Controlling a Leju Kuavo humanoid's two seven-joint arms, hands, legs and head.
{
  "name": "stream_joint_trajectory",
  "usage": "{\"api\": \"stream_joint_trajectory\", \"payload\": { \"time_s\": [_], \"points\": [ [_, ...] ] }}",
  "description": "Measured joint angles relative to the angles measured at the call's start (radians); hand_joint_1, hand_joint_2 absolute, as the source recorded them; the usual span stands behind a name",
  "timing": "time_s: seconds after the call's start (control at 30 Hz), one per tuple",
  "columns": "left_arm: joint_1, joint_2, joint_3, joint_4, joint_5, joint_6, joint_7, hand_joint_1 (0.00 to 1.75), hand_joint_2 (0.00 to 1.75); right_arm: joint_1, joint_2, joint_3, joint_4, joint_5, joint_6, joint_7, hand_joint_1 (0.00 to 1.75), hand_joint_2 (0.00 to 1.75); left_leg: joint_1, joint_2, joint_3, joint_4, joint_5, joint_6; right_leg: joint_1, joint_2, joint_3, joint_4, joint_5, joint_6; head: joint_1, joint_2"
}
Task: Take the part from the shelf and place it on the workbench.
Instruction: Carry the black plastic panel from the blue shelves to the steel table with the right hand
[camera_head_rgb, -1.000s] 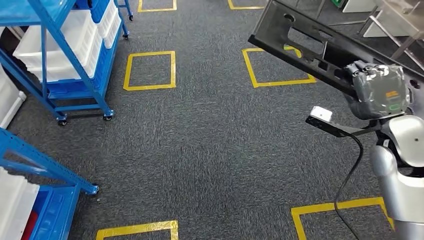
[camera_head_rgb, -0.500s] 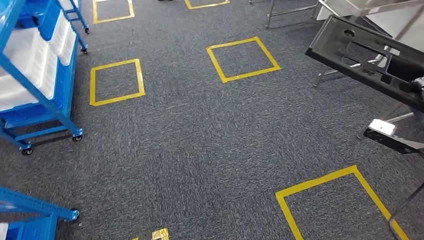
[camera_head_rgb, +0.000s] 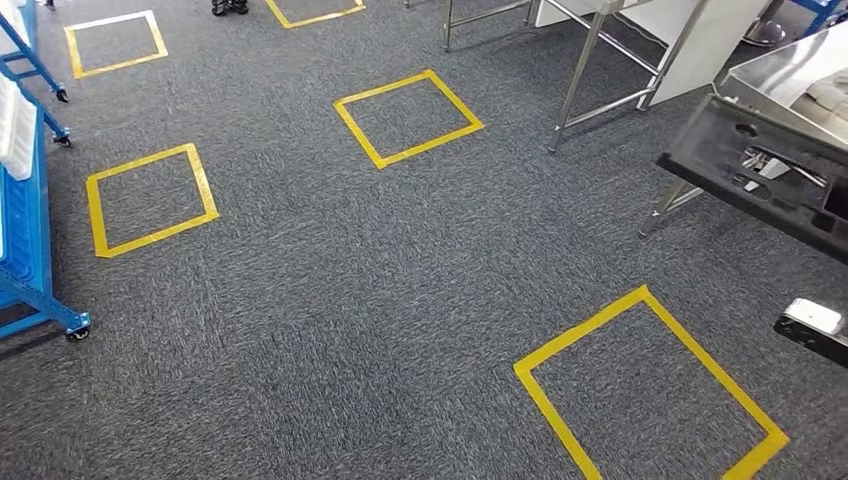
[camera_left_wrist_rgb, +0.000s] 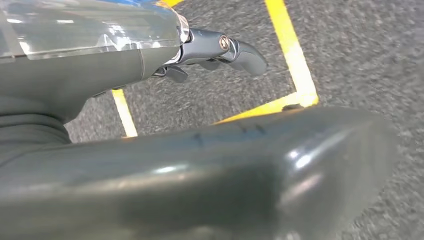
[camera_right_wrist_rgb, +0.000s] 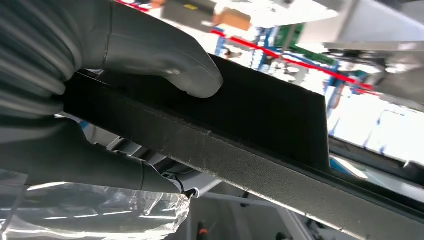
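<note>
Right hand clamped on the black part, thumb over its top edge for carrying, panel at right of the head view beside the steel workbench, not yet set down; left hand empty, fingers loosely spread.

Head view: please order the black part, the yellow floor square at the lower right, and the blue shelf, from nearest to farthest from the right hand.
1. Black part: far right, held in the right hand, so nearest.
2. Yellow floor square: lower right, on the floor below the part.
3. Blue shelf: far left edge, the opposite side.
</note>
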Motion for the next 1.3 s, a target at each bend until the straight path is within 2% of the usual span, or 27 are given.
{"api": "stream_joint_trajectory", "payload": {
  "time_s": [0.07, 0.1, 0.13, 0.17, 0.23, 0.3, 0.4, 0.47, 0.53, 0.6, 0.63, 0.67, 0.73, 0.77, 0.8, 0.87, 0.9, 0.97, 1.0, 1.03, 1.07, 1.1, 1.17, 1.2, 1.23, 1.27, 1.3],
  "points": [
    [0.002, 0.002, 0.0, 0.0, -0.001, -0.01, -0.005, 0.0, 0.0, 0.032, 0.0, -0.031, -0.016, 0.002, 0.004, -0.003, 1.75, 1.75, -0.003, 0.027, 0.001, -0.004, 0.002, 0.003, 0.0, -0.055, -0.056, 0.124, -0.065, 0.007, 0.0, 0.0],
    [0.003, 0.003, 0.0, 0.0, -0.001, -0.015, -0.007, 0.0, 0.0, 0.053, 0.001, -0.045, -0.023, 0.004, 0.004, -0.006, 1.75, 1.75, -0.004, 0.04, 0.0, -0.004, 0.001, 0.002, -0.002, -0.065, -0.079, 0.178, -0.085, 0.011, 0.0, 0.0],
    [0.003, 0.003, 0.0, 0.0, -0.001, -0.021, -0.01, 0.0, 0.0, 0.075, 0.004, -0.058, -0.031, 0.007, 0.003, -0.01, 1.75, 1.75, -0.004, 0.053, 0.0, -0.003, -0.001, 0.001, -0.006, -0.071, -0.088, 0.202, -0.087, 0.015, 0.0, 0.0],
    [0.003, 0.004, 0.0, 0.0, -0.001, -0.026, -0.013, 0.0, 0.0, 0.096, 0.007, -0.07, -0.038, 0.011, 0.002, -0.015, 1.75, 1.75, -0.004, 0.063, 0.0, -0.003, -0.004, -0.001, -0.009, -0.075, -0.078, 0.188, -0.071, 0.018, 0.0, 0.0],
    [0.002, 0.004, 0.0, 0.0, -0.001, -0.035, -0.02, 0.0, 0.0, 0.122, 0.019, -0.097, -0.054, 0.024, -0.007, -0.024, 1.75, 1.75, -0.004, 0.079, 0.005, -0.001, -0.015, -0.01, -0.014, -0.092, -0.002, 0.056, -0.014, 0.021, 0.0, 0.0],
    [0.0, 0.005, 0.0, 0.0, -0.002, -0.042, -0.025, 0.0, 0.0, 0.136, 0.032, -0.119, -0.067, 0.032, -0.009, -0.033, 1.75, 1.75, -0.007, 0.093, 0.012, -0.002, -0.03, -0.024, -0.009, -0.109, 0.068, -0.06, 0.005, 0.011, 0.0, 0.0],
    [-0.006, 0.007, 0.0, 0.0, -0.002, -0.051, -0.028, 0.0, 0.0, 0.153, 0.051, -0.13, -0.076, 0.011, 0.007, -0.046, 1.75, 1.75, -0.005, 0.114, 0.03, -0.006, -0.05, -0.045, 0.001, -0.1, 0.09, -0.084, -0.013, -0.018, 0.0, 0.0],
    [-0.01, 0.008, 0.0, 0.0, -0.002, -0.054, -0.029, 0.0, 0.0, 0.163, 0.064, -0.134, -0.084, -0.005, 0.014, -0.054, 1.75, 1.75, -0.001, 0.094, 0.029, 0.022, -0.06, -0.057, -0.001, -0.089, 0.108, -0.089, -0.016, -0.032, 0.0, 0.0],
    [-0.009, 0.01, 0.0, 0.0, -0.002, -0.054, -0.03, 0.0, 0.0, 0.168, 0.077, -0.137, -0.09, -0.011, 0.016, -0.055, 1.75, 1.75, 0.002, 0.047, -0.033, 0.137, -0.09, -0.062, -0.004, -0.083, 0.133, -0.093, -0.027, -0.043, 0.0, 0.0],
    [-0.004, 0.012, -0.001, 0.0, -0.002, -0.054, -0.03, 0.0, 0.0, 0.17, 0.092, -0.138, -0.092, -0.015, 0.018, -0.056, 1.75, 1.75, 0.002, 0.027, -0.144, 0.291, -0.118, -0.063, -0.001, -0.075, 0.162, -0.093, -0.051, -0.05, -0.001, 0.0],
    [-0.001, 0.012, -0.001, 0.0, -0.002, -0.055, -0.03, 0.0, 0.0, 0.172, 0.099, -0.138, -0.092, -0.022, 0.021, -0.057, 1.75, 1.75, 0.002, 0.025, -0.189, 0.332, -0.107, -0.062, 0.002, -0.069, 0.179, -0.093, -0.065, -0.052, -0.001, 0.0],
    [0.002, 0.012, -0.001, 0.0, -0.002, -0.056, -0.029, 0.0, 0.0, 0.172, 0.105, -0.138, -0.092, -0.031, 0.025, -0.059, 1.75, 1.75, 0.001, 0.025, -0.216, 0.331, -0.072, -0.058, 0.004, -0.063, 0.198, -0.093, -0.081, -0.053, -0.001, 0.0],
    [0.006, 0.015, -0.002, 0.0, -0.005, -0.06, -0.027, 0.0, 0.0, 0.168, 0.116, -0.136, -0.092, -0.051, 0.032, -0.065, 1.75, 1.75, -0.005, 0.022, -0.209, 0.21, 0.05, -0.044, 0.006, -0.051, 0.243, -0.095, -0.117, -0.053, 0.0, 0.0],
    [0.008, 0.019, -0.002, 0.0, -0.007, -0.063, -0.025, 0.0, 0.0, 0.164, 0.122, -0.133, -0.091, -0.055, 0.034, -0.067, 1.75, 1.75, -0.011, 0.018, -0.193, 0.15, 0.096, -0.035, 0.006, -0.046, 0.262, -0.1, -0.133, -0.05, 0.0, 0.0],
    [0.009, 0.023, -0.003, 0.001, -0.011, -0.065, -0.023, 0.0, 0.0, 0.155, 0.129, -0.128, -0.087, -0.057, 0.036, -0.068, 1.75, 1.75, -0.017, 0.015, -0.175, 0.101, 0.12, -0.026, 0.005, -0.04, 0.277, -0.108, -0.145, -0.045, -0.001, 0.0],
    [0.006, 0.029, -0.005, 0.002, -0.016, -0.069, -0.021, 0.0, 0.0, 0.138, 0.14, -0.114, -0.078, -0.056, 0.038, -0.068, 1.75, 1.75, -0.026, 0.012, -0.148, 0.063, 0.099, -0.012, 0.0, -0.034, 0.297, -0.133, -0.152, -0.031, -0.001, 0.0],
    [0.003, 0.029, -0.006, 0.002, -0.016, -0.07, -0.02, 0.0, 0.0, 0.128, 0.144, -0.106, -0.073, -0.054, 0.039, -0.069, 1.75, 1.75, -0.027, 0.014, -0.129, 0.038, 0.085, -0.007, -0.002, -0.032, 0.302, -0.133, -0.139, -0.024, -0.002, 0.0],
    [0.001, 0.029, -0.006, 0.002, -0.016, -0.072, -0.019, 0.0, 0.0, 0.106, 0.149, -0.094, -0.06, -0.052, 0.039, -0.068, 1.75, 1.75, -0.021, 0.016, -0.081, -0.01, 0.067, -0.003, -0.004, -0.043, 0.274, -0.068, -0.086, -0.02, -0.002, 0.0],
    [0.001, 0.029, -0.007, 0.002, -0.016, -0.073, -0.018, 0.0, 0.0, 0.092, 0.152, -0.088, -0.052, -0.051, 0.039, -0.067, 1.75, 1.75, -0.018, 0.016, -0.05, -0.037, 0.063, -0.003, -0.004, -0.049, 0.233, -0.001, -0.059, -0.021, -0.001, 0.0],
    [0.002, 0.03, -0.007, 0.002, -0.017, -0.074, -0.017, 0.0, 0.0, 0.081, 0.155, -0.083, -0.044, -0.051, 0.039, -0.066, 1.75, 1.75, -0.016, 0.015, -0.019, -0.061, 0.058, -0.003, -0.003, -0.056, 0.184, 0.067, -0.051, -0.024, -0.001, 0.0],
    [0.003, 0.03, -0.008, 0.002, -0.017, -0.074, -0.015, 0.0, 0.0, 0.073, 0.158, -0.079, -0.035, -0.052, 0.039, -0.065, 1.75, 1.75, -0.014, 0.014, 0.014, -0.082, 0.052, -0.004, -0.002, -0.061, 0.132, 0.123, -0.064, -0.024, -0.001, 0.0],
    [0.003, 0.03, -0.009, 0.002, -0.017, -0.076, -0.013, 0.0, 0.0, 0.071, 0.161, -0.075, -0.026, -0.056, 0.039, -0.065, 1.75, 1.75, -0.013, 0.012, 0.046, -0.101, 0.043, -0.007, -0.003, -0.062, 0.085, 0.152, -0.102, -0.02, -0.001, 0.0],
    [0.003, 0.029, -0.015, 0.002, -0.017, -0.079, -0.007, 0.0, 0.0, 0.07, 0.168, -0.067, -0.012, -0.071, 0.04, -0.065, 1.75, 1.75, -0.01, 0.01, 0.107, -0.127, 0.018, -0.013, -0.01, -0.064, 0.013, 0.141, -0.188, -0.007, -0.001, 0.0],
    [0.003, 0.029, -0.019, 0.002, -0.017, -0.081, -0.005, 0.0, 0.0, 0.069, 0.172, -0.066, -0.005, -0.081, 0.041, -0.064, 1.75, 1.75, -0.008, 0.011, 0.136, -0.132, 0.0, -0.017, -0.015, -0.07, -0.011, 0.105, -0.201, 0.0, -0.001, 0.0],
    [0.003, 0.029, -0.022, 0.002, -0.017, -0.083, -0.003, 0.0, 0.0, 0.068, 0.176, -0.065, 0.0, -0.089, 0.041, -0.064, 1.75, 1.75, -0.006, 0.014, 0.163, -0.132, -0.022, -0.022, -0.021, -0.084, -0.029, 0.052, -0.169, 0.008, 0.0, 0.0],
    [0.005, 0.03, -0.024, 0.003, -0.017, -0.084, -0.002, 0.0, 0.0, 0.067, 0.18, -0.064, 0.006, -0.094, 0.041, -0.064, 1.75, 1.75, -0.006, 0.018, 0.185, -0.127, -0.046, -0.027, -0.026, -0.109, -0.039, -0.005, -0.083, 0.014, 0.0, 0.0],
    [0.008, 0.031, -0.025, 0.003, -0.016, -0.085, 0.0, 0.0, 0.0, 0.064, 0.185, -0.063, 0.013, -0.098, 0.041, -0.064, 1.75, 1.75, -0.007, 0.022, 0.202, -0.111, -0.073, -0.033, -0.027, -0.136, -0.048, -0.047, 0.007, 0.011, -0.001, 0.0]
  ]
}}
